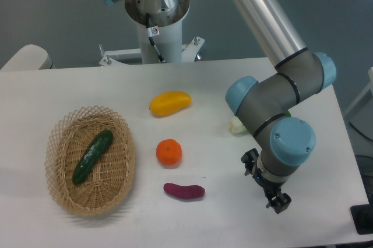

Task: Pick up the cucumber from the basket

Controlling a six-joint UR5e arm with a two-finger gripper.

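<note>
1. The cucumber (pixel 92 156) lies diagonally inside the basket (pixel 63 133) at the counter's (pixel 70 88) left side, nothing on top of it.
2. To its right lie a yellow mango (pixel 169 103), an orange (pixel 169 152) and a purple sweet potato (pixel 183 190).
3. The hand (pixel 269 190) hangs well apart at far right; it is open.

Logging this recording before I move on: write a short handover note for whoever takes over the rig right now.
Gripper: empty, low over the table's right side, far from the basket; open.
Cucumber: lying diagonally inside the basket on the left, untouched.
Also on the table: yellow fruit, orange, purple sweet potato.
Done: nothing.
Left: cross to the basket, grasp the cucumber, lift it out.
</note>
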